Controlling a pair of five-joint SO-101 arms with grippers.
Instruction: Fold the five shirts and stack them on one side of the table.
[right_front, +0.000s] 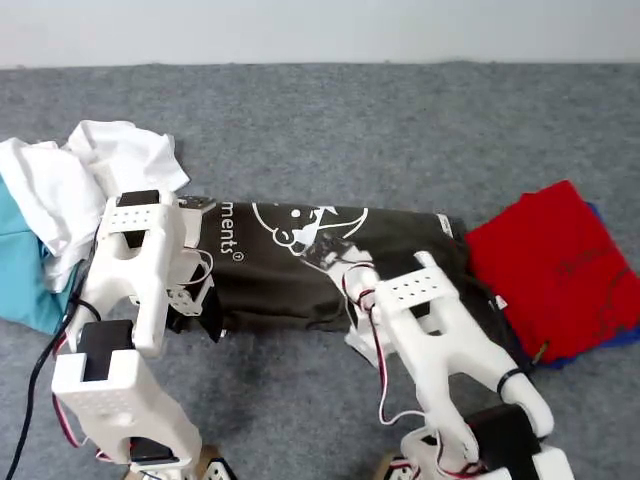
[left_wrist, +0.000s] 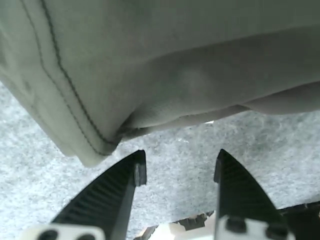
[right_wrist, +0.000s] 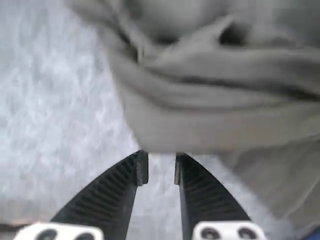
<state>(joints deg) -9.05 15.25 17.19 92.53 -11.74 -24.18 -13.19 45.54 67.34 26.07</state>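
High view: five shirts lie on the grey bench (right_front: 400, 130). One dark shirt (right_front: 300, 270) with a white print is spread across the middle, towards the near edge. At the left edge there is one crumpled white shirt (right_front: 70, 180), lying partly over one teal shirt (right_front: 20, 270). At the right edge one folded red shirt (right_front: 550, 265) lies on top of one blue shirt (right_front: 625, 335), of which just a strip shows. The two white arms come up from the near edge. The left arm (right_front: 135, 270) stands at the dark shirt's left end, and the right arm (right_front: 430, 310) is over the shirt's near right corner.

Left wrist view: the left hand (left_wrist: 180, 167) is open, its two black fingers set wide apart over bare bench. The stitched hem of the dark shirt lies just beyond the fingertips, with nothing between them.

Right wrist view: the right hand (right_wrist: 161, 167) is open by a narrow gap and holds nothing. A bunched fold of the dark shirt sits just ahead of the fingertips.
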